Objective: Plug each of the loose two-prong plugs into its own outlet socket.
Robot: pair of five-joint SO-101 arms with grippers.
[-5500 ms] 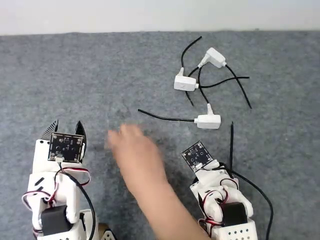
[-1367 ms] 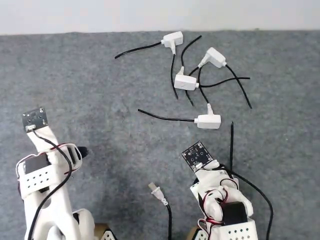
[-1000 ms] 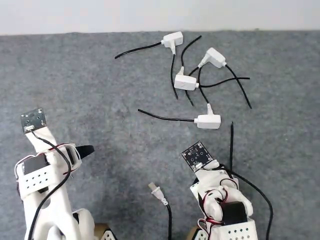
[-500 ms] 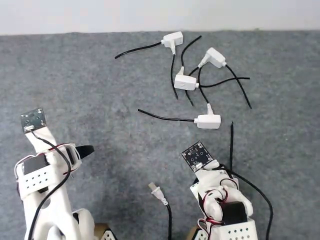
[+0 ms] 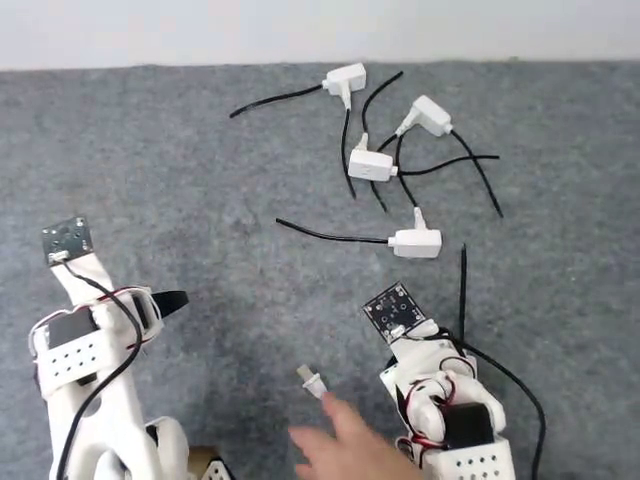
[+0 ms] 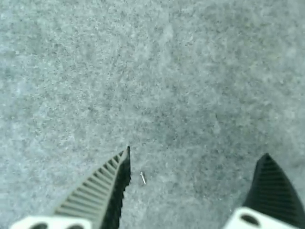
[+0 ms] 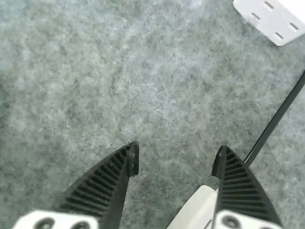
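Grey carpet [image 5: 200, 200]; hand [image 5: 345, 452] just beside plug [image 5: 312, 383], near right arm [image 5: 440, 400].

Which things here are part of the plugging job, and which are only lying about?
For the job: two-prong plug; far-left socket; far-right socket; middle socket; lone socket; socket under the right gripper, with its thin black cable.
Just lying about: tiny pale sliver.

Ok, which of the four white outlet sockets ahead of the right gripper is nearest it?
The lowest socket, lying alone with its black cord running left. The other three sockets cluster farther away. The right gripper is open, with that socket just ahead of it.
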